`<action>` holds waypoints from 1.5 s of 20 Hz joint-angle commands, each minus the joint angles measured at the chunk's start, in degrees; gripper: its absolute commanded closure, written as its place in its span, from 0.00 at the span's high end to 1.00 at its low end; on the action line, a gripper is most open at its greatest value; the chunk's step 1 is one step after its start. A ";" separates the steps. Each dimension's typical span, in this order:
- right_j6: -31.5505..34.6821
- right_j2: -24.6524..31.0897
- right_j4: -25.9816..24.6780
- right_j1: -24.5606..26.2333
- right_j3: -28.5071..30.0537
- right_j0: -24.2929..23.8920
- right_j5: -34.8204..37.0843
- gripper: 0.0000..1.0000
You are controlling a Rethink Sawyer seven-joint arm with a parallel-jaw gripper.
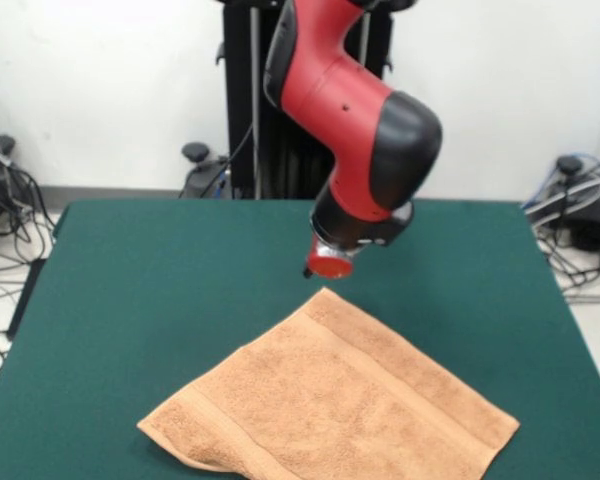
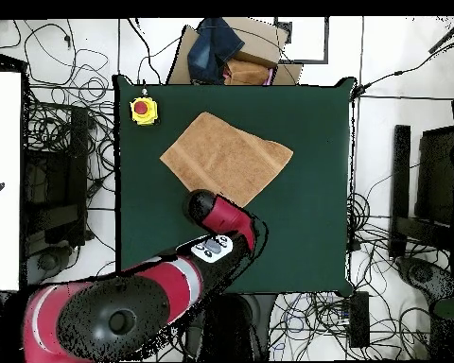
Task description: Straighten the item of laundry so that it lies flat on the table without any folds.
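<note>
Tool (image 1: 330,266) hangs just above the towel's (image 1: 330,400) far corner, lower centre of frame; whether it is open I cannot tell. Descending carelessly could drag the cloth on the desk (image 1: 160,280) into new folds.

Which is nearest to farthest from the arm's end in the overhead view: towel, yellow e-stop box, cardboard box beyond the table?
1. The towel: its near corner lies right beside the arm's end, mid-table.
2. The yellow e-stop box: on the table's far corner, toward the picture's left.
3. The cardboard box: off the table, past its far edge at the picture's top.
</note>
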 commanded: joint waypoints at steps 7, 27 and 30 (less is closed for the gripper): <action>9.05 7.26 0.43 2.29 -2.63 0.38 -3.11 0.00; 7.38 6.51 -0.29 2.66 -2.09 -0.36 -4.08 0.00; 8.42 6.41 0.05 2.65 -2.39 0.58 -3.29 0.00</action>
